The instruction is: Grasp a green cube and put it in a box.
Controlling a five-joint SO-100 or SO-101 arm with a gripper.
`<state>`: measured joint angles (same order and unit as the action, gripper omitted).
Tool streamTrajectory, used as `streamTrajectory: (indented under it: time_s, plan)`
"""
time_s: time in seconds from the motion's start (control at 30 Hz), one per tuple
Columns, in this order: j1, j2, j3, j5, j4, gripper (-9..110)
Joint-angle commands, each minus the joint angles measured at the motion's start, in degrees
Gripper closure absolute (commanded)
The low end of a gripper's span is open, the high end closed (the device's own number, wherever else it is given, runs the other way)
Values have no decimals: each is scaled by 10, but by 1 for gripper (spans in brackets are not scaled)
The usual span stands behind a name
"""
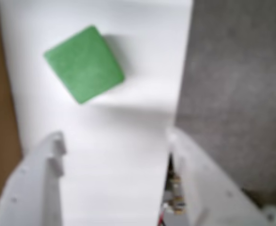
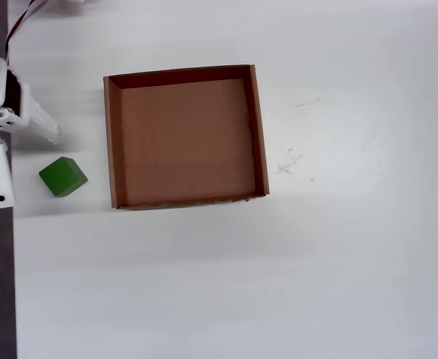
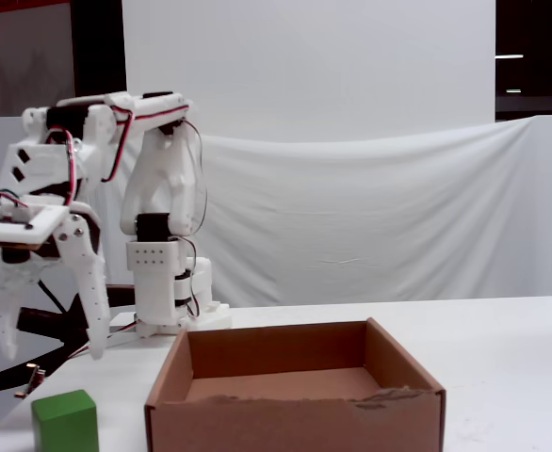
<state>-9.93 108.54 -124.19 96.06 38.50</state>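
**Operator:** Overhead view puts the green cube (image 2: 63,176) on the white table (image 2: 353,262) close to its left edge, just beside the box (image 2: 258,127) but clear of its left wall. The box holds nothing, so I judge I'm on the approach, before any grasp.

**Spotter:** And the gripper (image 3: 50,355)?

**Operator:** It hangs above the table with its jaws spread wide and nothing between them. In the wrist view the cube (image 1: 84,64) sits ahead of the gripper (image 1: 115,141), off to the upper left of the gap, not yet between the fingers.

**Spotter:** Which way does the cube lie?

**Operator:** It's turned, corners skewed against the box walls in the overhead view. Being a cube, it has no long axis that I can make out.

**Spotter:** So next?

**Operator:** I'd shift toward the cube, roll the wrist to face two flat sides, then come down and close.
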Motion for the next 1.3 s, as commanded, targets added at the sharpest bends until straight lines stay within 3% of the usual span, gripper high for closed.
streamTrajectory:
  time_s: [0.0,0.53,1.27]
  plan:
    - [6,-16,56,46,18,71]
    - [56,-185,215,85,52,71]
    - [77,-265,237,182,40,71]
